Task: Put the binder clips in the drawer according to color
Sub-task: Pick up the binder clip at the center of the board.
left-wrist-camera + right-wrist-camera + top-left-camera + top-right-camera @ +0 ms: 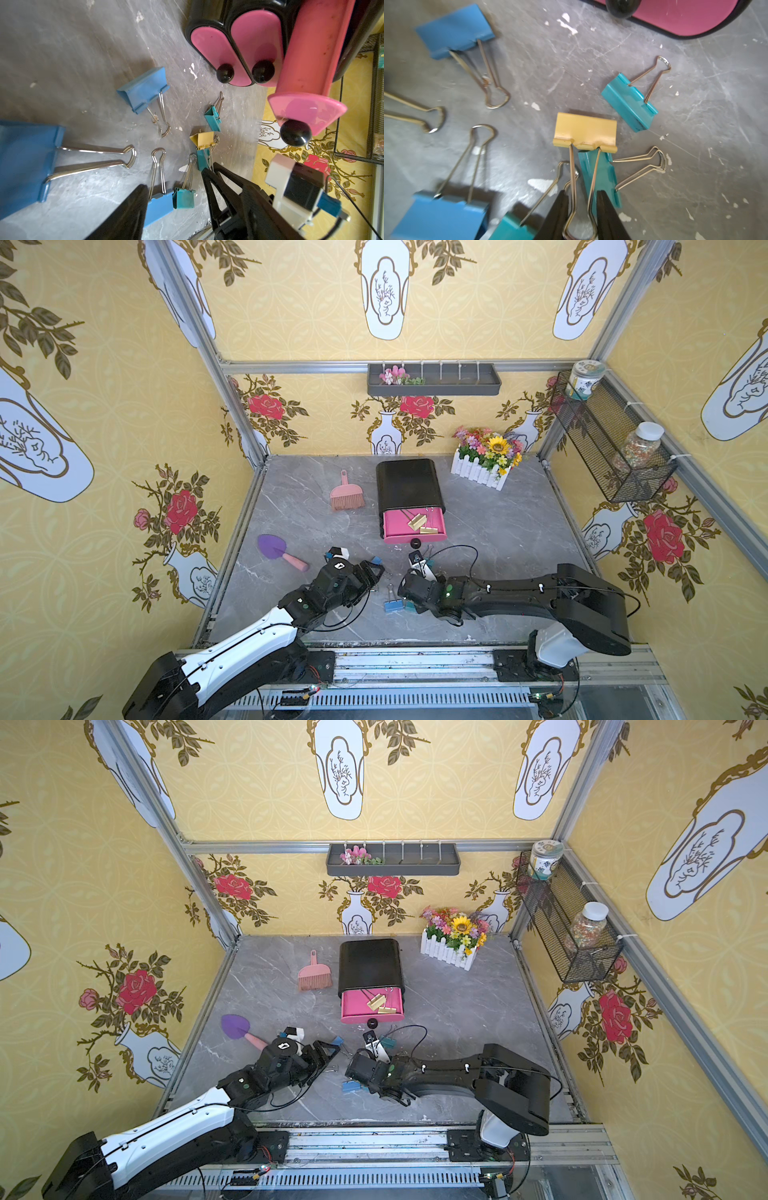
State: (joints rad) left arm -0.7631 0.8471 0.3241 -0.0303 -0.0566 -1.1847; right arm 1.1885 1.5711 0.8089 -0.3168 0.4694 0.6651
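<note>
One grey marbled table (pixel 519 539) carries the whole scene. Two arms reach in from its near edge: left arm (pixel 249 639), right arm (pixel 519 593). Black drawer unit (pixel 409 483) stands mid-table toward the back. Its pink top drawer (pixel 415 537) is pulled out and holds gold clips (pixel 415 522), while the two other drawers (pixel 216 52) are shut. Left tool (pixel 174 180) hangs released, jaws apart, over a blue clip (pixel 159 205) and a teal clip (pixel 184 199), gripping nothing. Right tool (pixel 581 195): jaws stand narrow either side of the wire handles of a single gold clip (pixel 585 128); whether they clamp the wires cannot be told. That clip's body overlaps a second teal clip (pixel 600 176). Loose binder clips (pixel 454 29) in blue and teal lie scattered on the table just before the open drawer, between the tools.
</note>
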